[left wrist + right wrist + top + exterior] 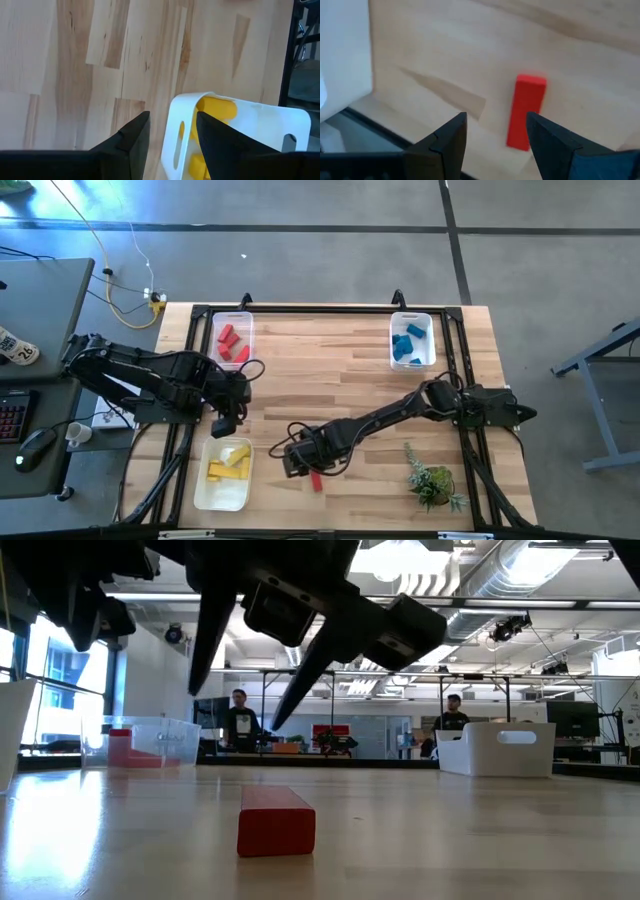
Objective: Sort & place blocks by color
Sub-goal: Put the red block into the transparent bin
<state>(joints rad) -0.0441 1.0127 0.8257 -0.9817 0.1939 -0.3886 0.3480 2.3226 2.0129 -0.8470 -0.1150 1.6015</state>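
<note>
Right gripper (297, 463) hangs open above 1 red bar block (316, 479) near the table's front edge.

The red bar block lies flat on bare wood between the yellow-block bin (224, 473) and the small green plant (432, 482), apart from both, with the fingers (451, 134) spread and nothing between them. Left gripper (222, 426) hovers at the far rim of the yellow-block bin, fingers (134, 136) parted and empty, yellow blocks (216, 108) lying inside. Red blocks (232, 343) fill the red-block bin (246, 319) at the back left corner; blue blocks (408, 345) fill the blue-block bin (429, 323) at the back right. The middle of the wooden table (330, 365) stands open.
</note>
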